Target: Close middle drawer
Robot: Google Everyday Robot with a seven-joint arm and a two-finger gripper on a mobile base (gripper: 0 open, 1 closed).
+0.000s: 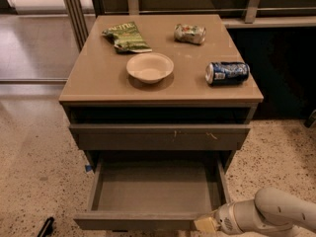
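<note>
The middle drawer [148, 191] is pulled far out of the cabinet, with its grey box interior empty and its plain front [133, 222] at the bottom of the view. Above it sits the wider front with pale scratch marks [158, 137], only slightly out. My gripper [206, 224] reaches in from the lower right on a white arm [276, 214] and sits against the right end of the open drawer's front. The lowest front is out of view.
On the cabinet top [98, 78] lie a green chip bag [126, 36], a white bowl [150, 67], a crushed can [189, 33] and a blue can [227, 73] on its side. Speckled floor surrounds the cabinet. A dark object [45, 227] lies at lower left.
</note>
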